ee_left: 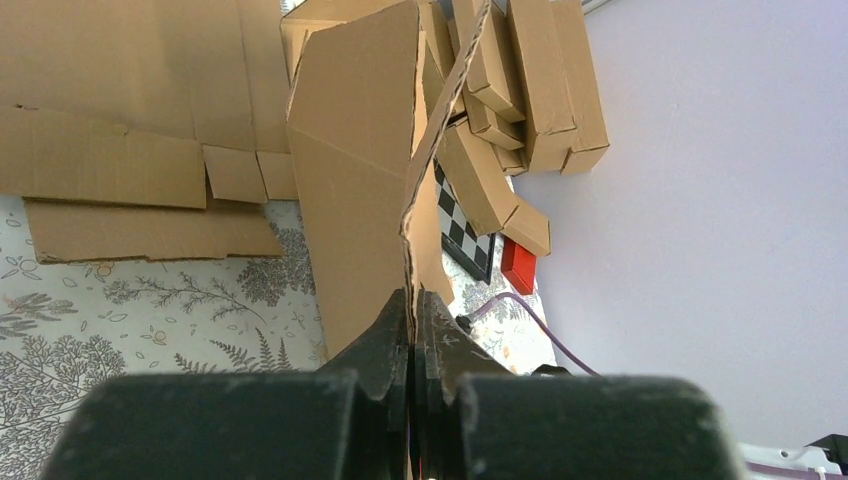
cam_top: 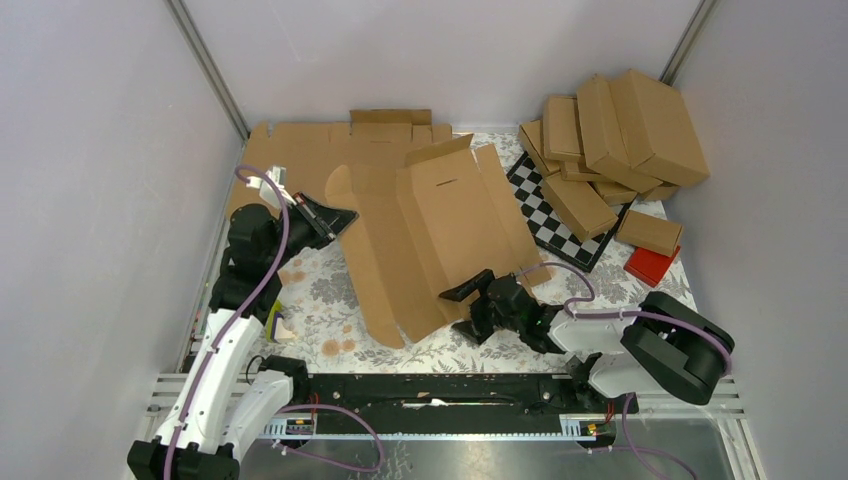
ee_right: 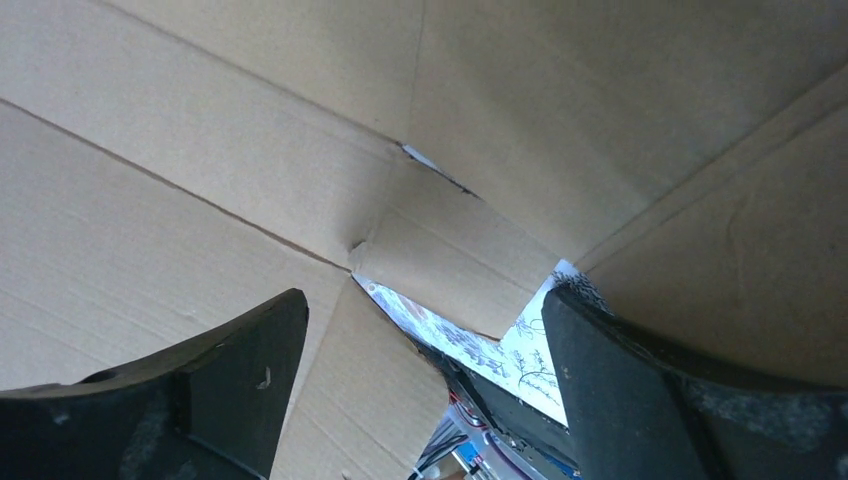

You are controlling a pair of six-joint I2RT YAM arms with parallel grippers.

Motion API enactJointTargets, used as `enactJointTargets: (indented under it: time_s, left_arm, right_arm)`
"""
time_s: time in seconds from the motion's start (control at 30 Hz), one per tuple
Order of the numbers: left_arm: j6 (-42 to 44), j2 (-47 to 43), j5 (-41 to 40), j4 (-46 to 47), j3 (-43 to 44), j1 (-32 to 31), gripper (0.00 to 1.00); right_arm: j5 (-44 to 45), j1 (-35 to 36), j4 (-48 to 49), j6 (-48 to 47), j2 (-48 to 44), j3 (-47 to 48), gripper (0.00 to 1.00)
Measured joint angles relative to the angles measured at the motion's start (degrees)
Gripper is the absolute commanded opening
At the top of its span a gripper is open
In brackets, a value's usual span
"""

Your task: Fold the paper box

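Left gripper [cam_top: 337, 221] clamps the paper box [cam_top: 440, 228] by its left flap edge. Right gripper [cam_top: 468, 298], jaws spread wide, sits at the near-right edge, cardboard directly ahead.

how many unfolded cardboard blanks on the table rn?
2. The paper box, mid-table, pinched by the left gripper; a flat blank at the back left. More may be stacked under it.
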Motion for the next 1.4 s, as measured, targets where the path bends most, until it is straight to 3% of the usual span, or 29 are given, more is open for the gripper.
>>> enactJointTargets:
  time_s: [0.2,0.37,0.57,0.9,1.13,1.4]
  left_arm:
    - [3.5,0.7,2.54,-0.57,1.14,0.0,0.0]
    - [9.33,1.81,5.81,-2.03,4.11,0.02,0.0]
    - [12.72,1.4,8.81,-2.25,5.01,0.0,0.0]
    - [14.01,-1.05,13.68,-1.22,4.87,-0.07,0.0]
    - [14.84,-2.05,15.56,0.57,4.22,-1.22,0.0]
    - [16.2,-2.36,16.96,2.29,3.15,-2.99,0.0]
  right_arm:
    - [1.01,0.04,-2.21,-0.83,-0.04,1.33,0.73]
    - [4.42,0.17,-6.86,-3.72,-6.16,2.21,0.61]
    - [6.6,0.15,-9.49,-7.69,-8.94,3.8,0.6]
    - [6.36,0.15,-10.05,-11.04,-5.53,6.43,0.58]
    - [6.08,0.15,-8.98,-11.89,-2.84,9.64,0.5]
    - [6.29,0.11,-8.83,-11.91,-2.84,10.01,0.48]
